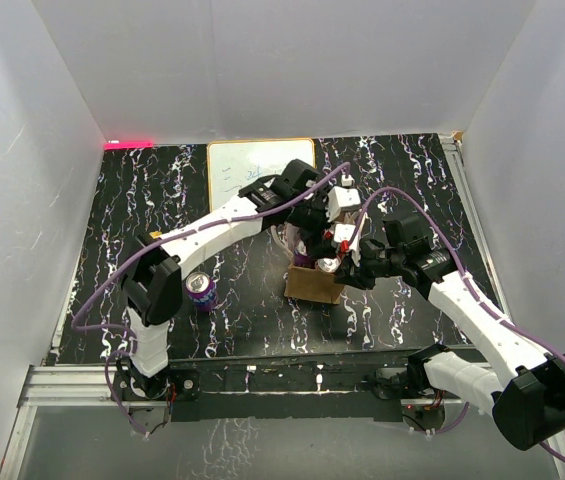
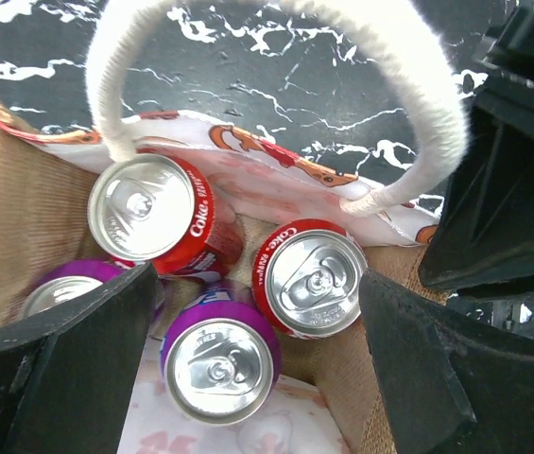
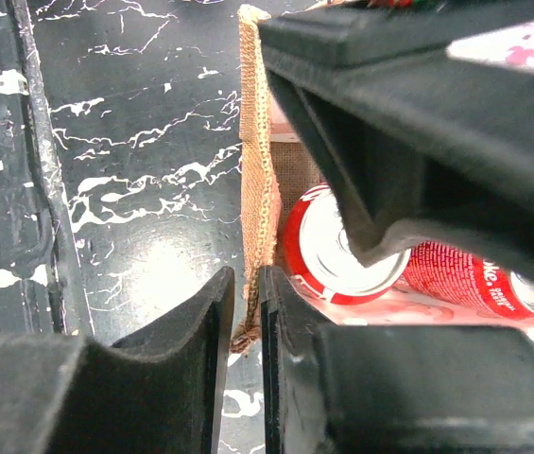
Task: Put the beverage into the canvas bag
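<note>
Marble tabletop (image 2: 276,85): bagged can (image 2: 221,367) beneath open left pincer (image 2: 257,288).

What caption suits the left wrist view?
Open left pincer above the canvas bag, two red cans and two purple cans inside.

Open canvas bag (image 2: 21,208) holds four cans (image 2: 221,364); purple can (image 1: 200,289) outside

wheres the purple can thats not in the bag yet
Top view: the purple can stands on the table, left of the canvas bag and outside it, right beside the left arm.
</note>
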`<state>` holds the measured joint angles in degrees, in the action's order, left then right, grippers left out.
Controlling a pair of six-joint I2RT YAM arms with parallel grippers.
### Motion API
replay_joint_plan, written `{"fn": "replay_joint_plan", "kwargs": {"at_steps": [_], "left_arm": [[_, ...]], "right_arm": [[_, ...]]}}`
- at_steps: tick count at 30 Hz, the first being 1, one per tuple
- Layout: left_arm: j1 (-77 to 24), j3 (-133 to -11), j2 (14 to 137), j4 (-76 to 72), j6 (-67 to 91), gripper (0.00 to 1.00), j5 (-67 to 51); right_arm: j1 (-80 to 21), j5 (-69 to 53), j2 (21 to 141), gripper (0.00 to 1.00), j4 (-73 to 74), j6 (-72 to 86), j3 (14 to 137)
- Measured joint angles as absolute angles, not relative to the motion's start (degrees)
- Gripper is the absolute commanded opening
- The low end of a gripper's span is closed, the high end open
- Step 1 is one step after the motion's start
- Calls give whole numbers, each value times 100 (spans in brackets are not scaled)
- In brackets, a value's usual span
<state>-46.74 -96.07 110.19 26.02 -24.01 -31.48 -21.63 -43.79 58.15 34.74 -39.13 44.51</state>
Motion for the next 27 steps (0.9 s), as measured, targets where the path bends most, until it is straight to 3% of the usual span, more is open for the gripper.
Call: {"fn": "replay_joint_plan", "kwargs": {"at_steps": [12,19,27], "left_arm": [[-4091,-10132,10405,3232,-2558,93,-2731],[-3540,-10311,9539,3844,-2696,94,-2709],[-2700,-9935,8305,4318,-2832,94,-2836]], "right_arm": [[-2158,-4547,5806,36,3522,-3913,4491],[-2158,-4613,5876,49,3767,-3935,4709],[-2163,-4678,5975,58,3944,-3887,5299]]}}
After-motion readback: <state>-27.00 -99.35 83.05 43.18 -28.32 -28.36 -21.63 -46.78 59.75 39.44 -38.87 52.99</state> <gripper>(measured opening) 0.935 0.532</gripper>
